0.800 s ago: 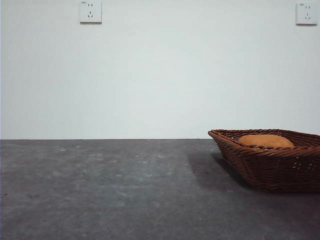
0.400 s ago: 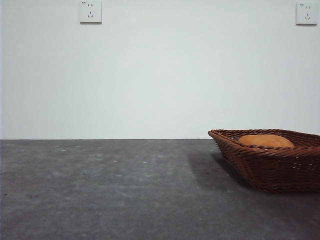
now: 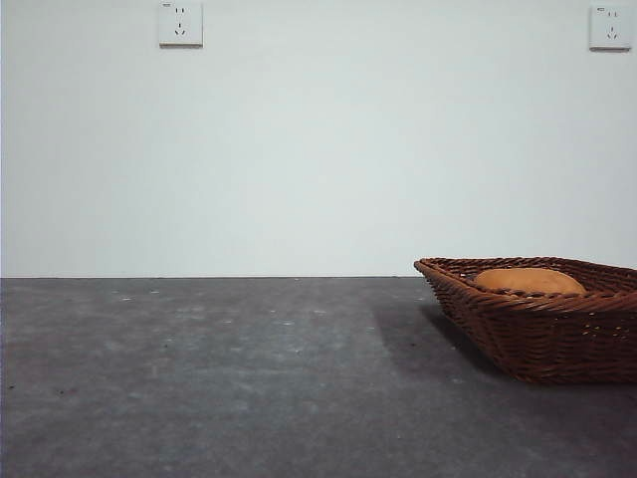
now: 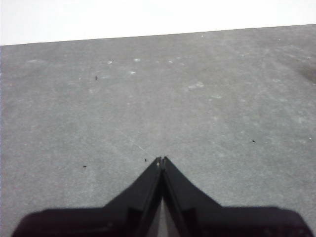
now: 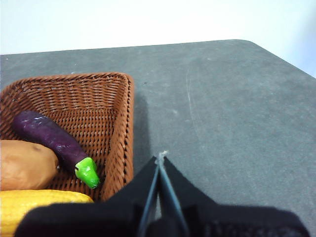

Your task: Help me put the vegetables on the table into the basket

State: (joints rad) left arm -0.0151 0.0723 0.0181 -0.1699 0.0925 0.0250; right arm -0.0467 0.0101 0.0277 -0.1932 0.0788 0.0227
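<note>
I see all three vegetables lying in the basket (image 5: pixel 74 128): the eggplant (image 5: pixel 52 144), the potato (image 5: pixel 24 165) touching it, and the corn cob (image 5: pixel 39 205). The basket sits toward the surface's (image 3: pixel 249 378) right edge. My right gripper (image 5: pixel 160 159) hovers just beside the basket, jaws pressed together, empty. My left gripper (image 4: pixel 161 159) is likewise closed over bare surface.

The basket (image 5: pixel 98 89) holds the eggplant (image 5: pixel 52 140), potato (image 5: pixel 24 165) and corn (image 5: pixel 42 203); the right gripper (image 5: pixel 161 159), jaws closed, hangs over the table (image 5: pixel 222 113) beside it
</note>
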